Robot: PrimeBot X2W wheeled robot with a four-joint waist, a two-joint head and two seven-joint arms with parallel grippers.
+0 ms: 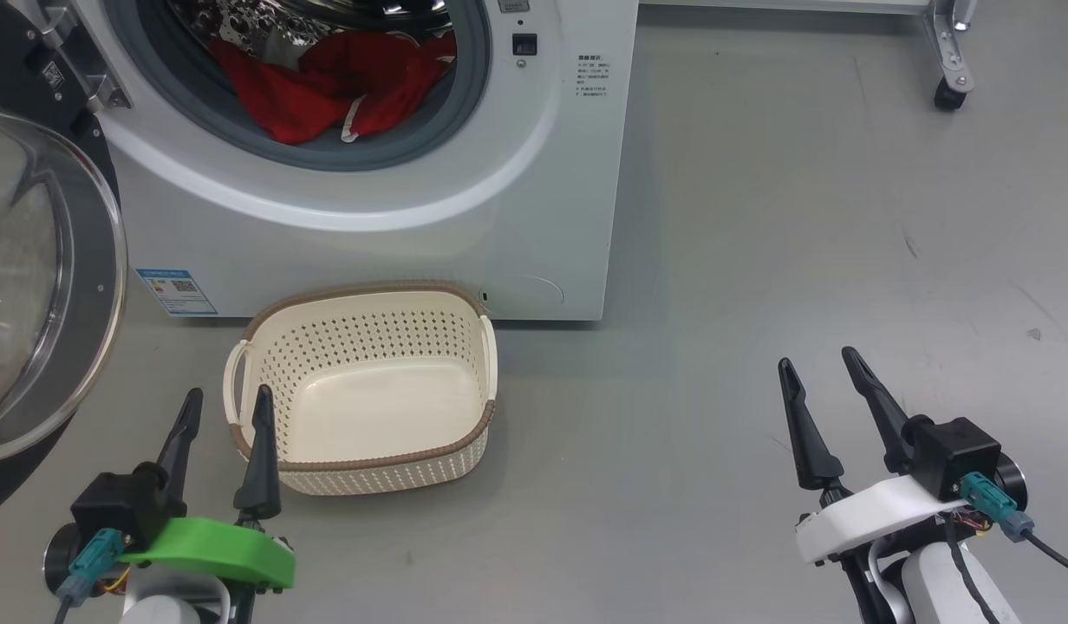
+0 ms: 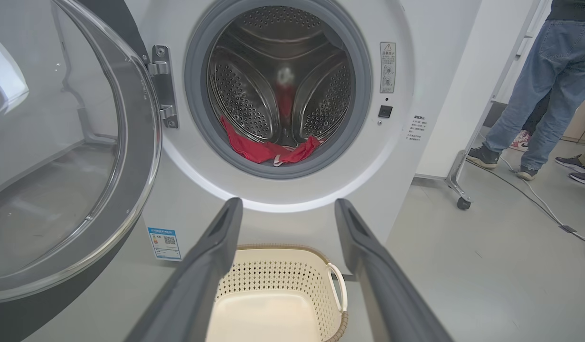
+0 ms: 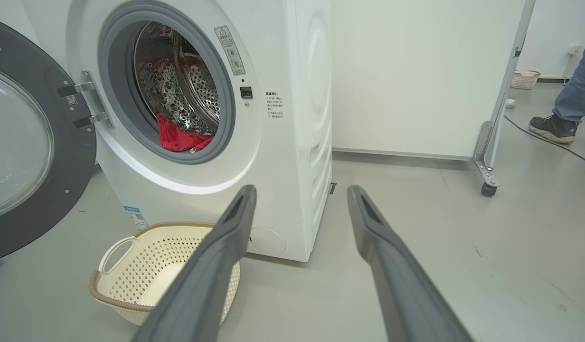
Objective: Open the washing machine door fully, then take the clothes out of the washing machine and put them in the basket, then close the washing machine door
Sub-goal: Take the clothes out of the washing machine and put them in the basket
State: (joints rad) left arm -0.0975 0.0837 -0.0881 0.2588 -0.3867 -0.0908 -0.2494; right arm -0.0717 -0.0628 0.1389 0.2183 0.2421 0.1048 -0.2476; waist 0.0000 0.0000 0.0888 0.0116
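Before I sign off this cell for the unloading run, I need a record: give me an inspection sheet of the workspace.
Surface: grey floor, lightly scuffed.
Job's things: washing machine door standing open at left; red clothes lying in the drum of the washing machine; basket on the floor before it, holding nothing.
Clutter: nothing seen.
Tools: left tool and right tool open, holding nothing, touching nothing.
Cables: white cable along the floor at right; teal-plugged leads at both wrists.
Surroundings: white panel on castors beside the machine; person's legs beyond it.
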